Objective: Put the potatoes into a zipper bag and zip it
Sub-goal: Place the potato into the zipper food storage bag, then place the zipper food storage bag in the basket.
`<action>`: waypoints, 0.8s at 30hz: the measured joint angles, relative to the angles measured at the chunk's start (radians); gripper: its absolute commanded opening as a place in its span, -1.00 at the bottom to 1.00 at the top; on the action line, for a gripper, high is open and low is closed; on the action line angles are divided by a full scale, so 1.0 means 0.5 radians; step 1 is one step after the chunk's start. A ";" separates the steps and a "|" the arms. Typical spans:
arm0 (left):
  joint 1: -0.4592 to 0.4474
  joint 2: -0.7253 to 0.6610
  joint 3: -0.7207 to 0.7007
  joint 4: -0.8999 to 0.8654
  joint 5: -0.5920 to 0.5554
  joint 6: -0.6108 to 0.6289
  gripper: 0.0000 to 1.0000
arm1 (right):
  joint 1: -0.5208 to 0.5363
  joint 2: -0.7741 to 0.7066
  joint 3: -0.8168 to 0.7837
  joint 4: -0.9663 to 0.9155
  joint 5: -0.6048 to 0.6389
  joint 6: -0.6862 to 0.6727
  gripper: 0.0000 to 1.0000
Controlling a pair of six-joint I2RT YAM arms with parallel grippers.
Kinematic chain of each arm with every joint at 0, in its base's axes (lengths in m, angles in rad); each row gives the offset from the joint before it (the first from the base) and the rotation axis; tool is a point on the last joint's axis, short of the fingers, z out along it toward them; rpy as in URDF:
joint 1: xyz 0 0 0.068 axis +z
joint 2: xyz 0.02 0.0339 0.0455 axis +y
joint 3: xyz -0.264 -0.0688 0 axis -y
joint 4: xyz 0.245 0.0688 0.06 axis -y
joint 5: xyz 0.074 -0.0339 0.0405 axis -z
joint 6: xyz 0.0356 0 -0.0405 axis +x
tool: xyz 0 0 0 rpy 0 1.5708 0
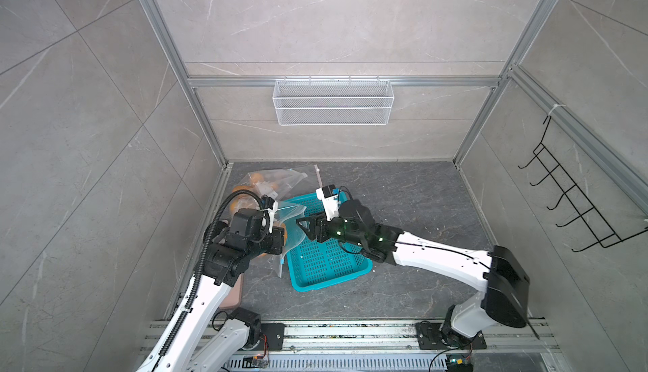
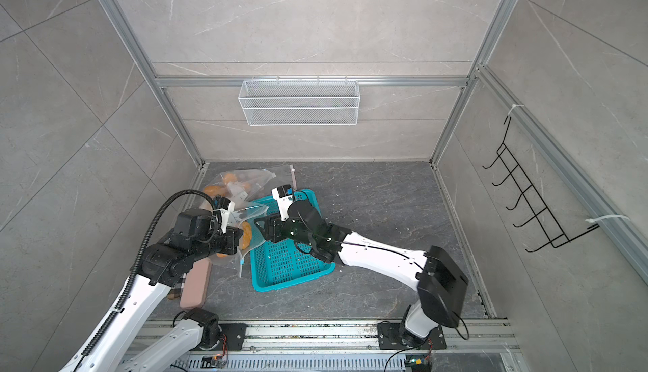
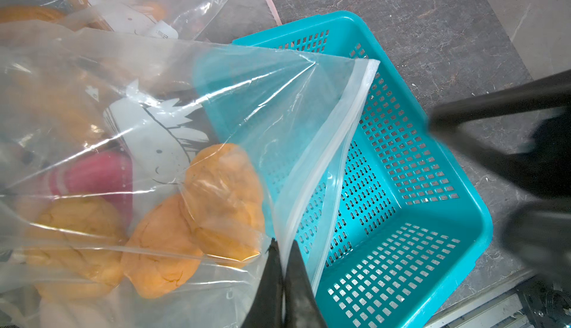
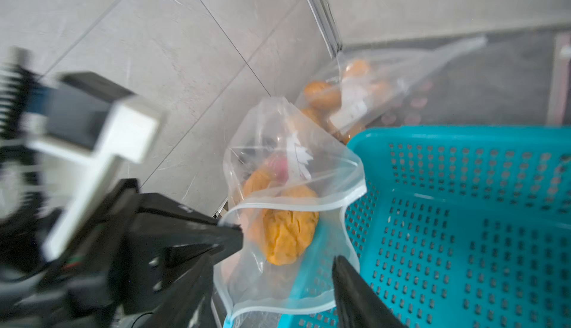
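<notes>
Lower centre, left gripper (image 3: pixel 282 249) clamps crinkly clear zipper bag (image 3: pixel 247 94) rim; wrinkled oval potatoes (image 3: pixel 222 199) inside; right gripper (image 4: pixel 273 267) jaws apart near perforated teal basket (image 3: pixel 411 162).

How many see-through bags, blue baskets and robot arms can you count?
See-through bags: 2, near bag, far bag
Blue basket: 1
Robot arms: 2, left arm, right arm
Total: 5

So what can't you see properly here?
How many potatoes fill the held zipper bag: glare and print cover them in the left wrist view.
The right pincer: blurred in the left wrist view.
The pink thing: partly under the left arm in a top view.
The far bag: zipper too small in both top views.
</notes>
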 measured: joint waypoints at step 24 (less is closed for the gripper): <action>0.000 0.285 1.288 -0.584 0.054 0.117 -1.00 | 0.000 -0.733 -0.185 -0.320 -0.006 -1.204 0.25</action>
